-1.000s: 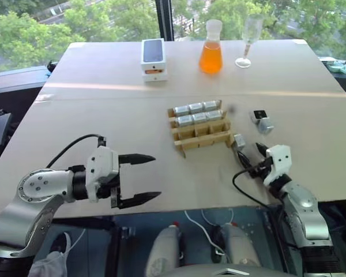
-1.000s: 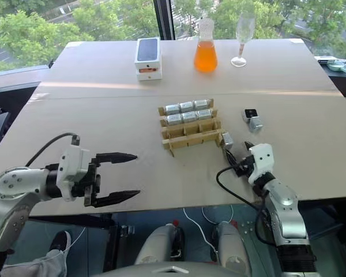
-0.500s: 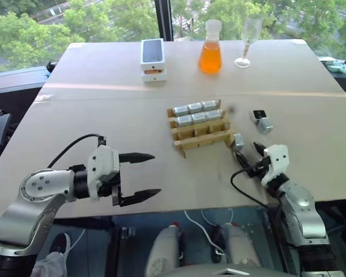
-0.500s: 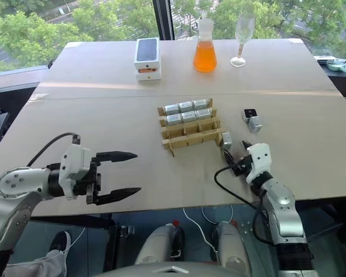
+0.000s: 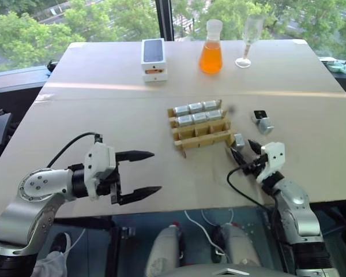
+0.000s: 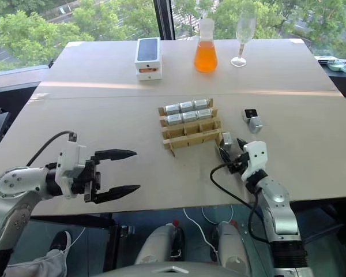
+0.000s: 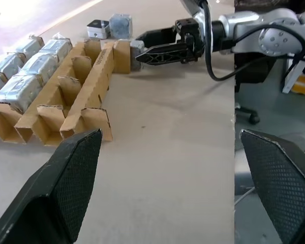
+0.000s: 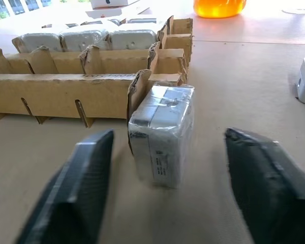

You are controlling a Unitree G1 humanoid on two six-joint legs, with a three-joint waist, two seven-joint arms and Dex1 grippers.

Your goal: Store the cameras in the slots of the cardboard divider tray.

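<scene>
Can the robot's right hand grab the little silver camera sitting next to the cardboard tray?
Probably yes. The right hand is open with a finger on each side of the camera, and nothing lies between them. The cardboard tray sits close beside the camera, so one finger has less room.

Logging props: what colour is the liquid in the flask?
Orange; the flask shows best in the left eye view.

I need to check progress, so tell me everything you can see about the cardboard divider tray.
The cardboard divider tray is tan, made of crossed notched strips forming three rows of small slots. It lies flat mid-table, slightly askew. Six silver cameras fill its two far rows; the near row stands empty. Another camera stands upright against its near right corner.
</scene>
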